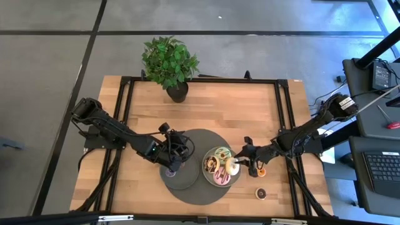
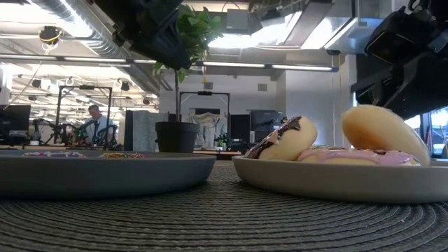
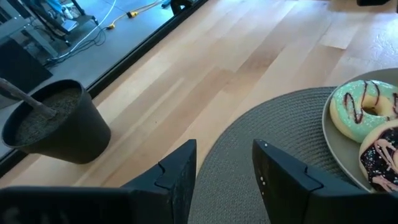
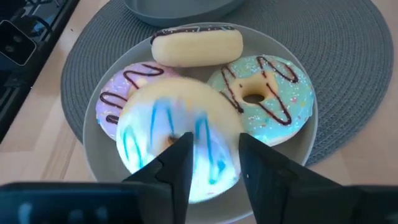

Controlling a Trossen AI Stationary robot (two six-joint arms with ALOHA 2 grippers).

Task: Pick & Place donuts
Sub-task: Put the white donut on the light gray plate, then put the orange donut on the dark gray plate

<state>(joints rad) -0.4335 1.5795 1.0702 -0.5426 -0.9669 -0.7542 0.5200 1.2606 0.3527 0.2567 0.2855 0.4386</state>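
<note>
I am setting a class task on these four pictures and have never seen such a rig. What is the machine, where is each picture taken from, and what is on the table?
These are two robot arms at a wooden table. One camera looks straight down, one looks level across the tabletop, and one sits on each wrist. A round mat carries two grey plates. The left end effector hangs open and empty near the left plate. The right end effector is at a cream donut over the right plate, which holds green, pink and chocolate donuts. Whether it grips the donut is unclear.
</note>
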